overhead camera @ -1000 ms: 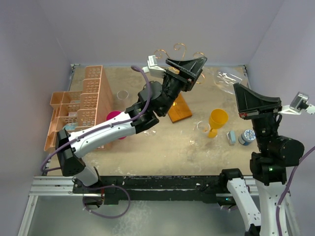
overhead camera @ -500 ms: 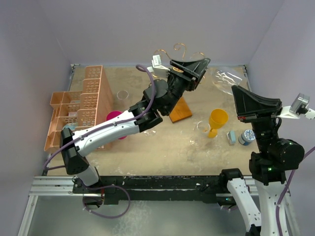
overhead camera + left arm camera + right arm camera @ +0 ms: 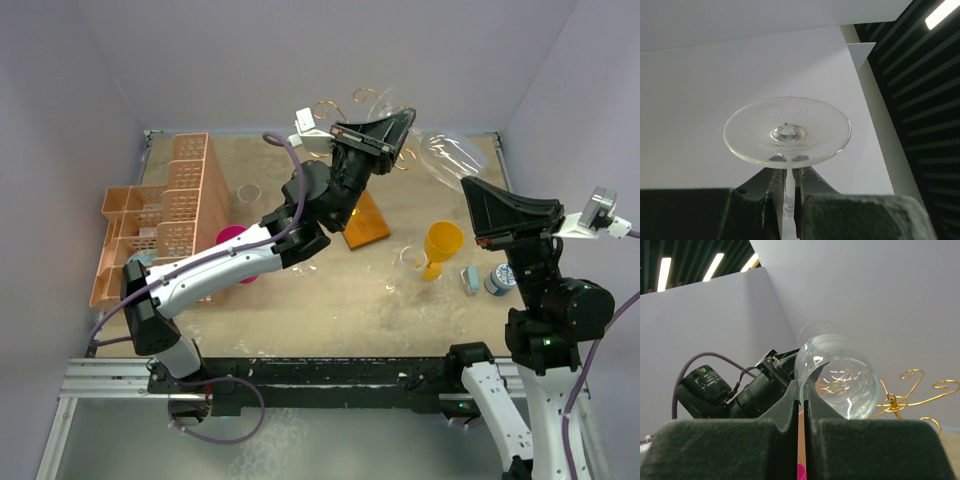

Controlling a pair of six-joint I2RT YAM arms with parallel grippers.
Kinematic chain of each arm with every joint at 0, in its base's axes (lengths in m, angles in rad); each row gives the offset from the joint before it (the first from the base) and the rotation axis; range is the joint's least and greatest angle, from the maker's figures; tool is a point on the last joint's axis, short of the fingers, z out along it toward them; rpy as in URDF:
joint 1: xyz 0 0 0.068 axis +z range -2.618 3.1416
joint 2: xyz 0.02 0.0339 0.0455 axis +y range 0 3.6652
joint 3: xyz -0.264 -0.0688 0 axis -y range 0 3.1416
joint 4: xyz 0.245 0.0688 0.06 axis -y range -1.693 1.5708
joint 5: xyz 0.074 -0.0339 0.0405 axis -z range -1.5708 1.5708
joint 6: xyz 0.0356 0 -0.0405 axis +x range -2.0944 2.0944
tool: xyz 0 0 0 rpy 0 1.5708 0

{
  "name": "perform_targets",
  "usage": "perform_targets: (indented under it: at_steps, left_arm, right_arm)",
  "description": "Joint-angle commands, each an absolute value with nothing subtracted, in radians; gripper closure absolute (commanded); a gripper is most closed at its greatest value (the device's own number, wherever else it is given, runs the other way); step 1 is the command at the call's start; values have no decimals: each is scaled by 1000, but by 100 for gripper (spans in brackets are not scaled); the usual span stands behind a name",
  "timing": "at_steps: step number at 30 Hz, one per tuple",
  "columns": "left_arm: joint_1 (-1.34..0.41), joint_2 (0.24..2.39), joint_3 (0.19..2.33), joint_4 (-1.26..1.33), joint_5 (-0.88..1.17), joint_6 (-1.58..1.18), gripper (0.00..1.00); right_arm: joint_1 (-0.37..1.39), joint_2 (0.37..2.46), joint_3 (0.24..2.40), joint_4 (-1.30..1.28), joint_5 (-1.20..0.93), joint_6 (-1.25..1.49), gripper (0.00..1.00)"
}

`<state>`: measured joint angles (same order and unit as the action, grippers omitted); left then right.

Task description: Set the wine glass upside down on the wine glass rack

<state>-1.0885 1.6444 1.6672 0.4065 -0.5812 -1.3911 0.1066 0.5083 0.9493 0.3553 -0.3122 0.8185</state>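
pale lilac walls (image 3: 300,60) boxed in a sandy table (image 3: 340,300), with both my arms bolted at its near edge. my left arm stretched far toward the back, and my left gripper (image 3: 404,120) hung in the air beside the gold scrolls of the wine glass rack (image 3: 368,226). the rack's orange-brown base sat on the table, partly under my forearm.

that gripper was pinching the wine glass (image 3: 837,380) by its stem (image 3: 788,200). from my left wrist, the stem ran up between my two fingers (image 3: 812,182), and the round clear foot (image 3: 786,131) spread just past their tips against the white wall. the glass was off the table and lying roughly on its side rather than upside down. from my right wrist, the open mouth of its bowl faced that camera, with the rack's curled wires (image 3: 894,401) behind it to the right. whether the glass touched any wire i could not tell, since the clear bowl blurred into the background from above.

my right gripper (image 3: 801,390) was raised over the right side of the table, well apart from the rack. its fingers were pressed together on the thin rim of the glass's bowl.

an orange lattice crate (image 3: 170,210) stood along the left edge, a pink cup (image 3: 231,239) sat near it, and a yellow goblet (image 3: 441,243) stood in front of my right arm.
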Motion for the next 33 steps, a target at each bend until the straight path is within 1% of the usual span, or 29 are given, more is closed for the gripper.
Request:
perform_targets:
  at_steps: [1, 3, 4, 5, 6, 8, 12, 15, 20, 23, 29, 33]
  left_arm:
    - [-1087, 1608, 1674, 508, -617, -1187, 100]
    - [-1085, 1594, 1680, 519, -622, -1094, 100]
    - [-1085, 1584, 1679, 528, -625, -1050, 100]
    - [-1085, 1576, 1679, 536, -625, -997, 100]
    - [-1085, 1563, 1681, 537, -624, -946, 100]
    - [-1083, 1538, 1683, 519, -633, -830, 100]
    - [-1081, 1482, 1661, 493, -621, -668, 100]
    - [-1081, 1451, 1651, 450, -580, -562, 100]
    - [-1081, 1393, 1623, 339, -470, -409, 100]
    - [-1081, 1361, 1598, 278, -364, -329, 100]
    - [-1081, 1319, 1568, 172, -186, -197, 100]
    - [-1081, 1312, 1550, 148, -102, -163, 100]
  right_arm:
    - [115, 506, 991, 433, -351, 786, 95]
    - [115, 515, 1022, 384, -343, 763, 72]
    - [115, 513, 1027, 368, -337, 746, 56]
    - [115, 511, 1028, 355, -330, 736, 45]
    - [115, 507, 1026, 348, -329, 724, 37]
    - [115, 503, 1016, 351, -382, 675, 30]
    - [115, 521, 1029, 311, -465, 575, 23]
    - [118, 572, 1080, 255, -502, 468, 23]
    - [141, 672, 1203, 171, -590, 300, 25]
    - [168, 726, 1245, 147, -664, 264, 25]
    - [226, 827, 1252, 97, -681, 227, 33]
    - [236, 846, 1216, 139, -765, 238, 36]
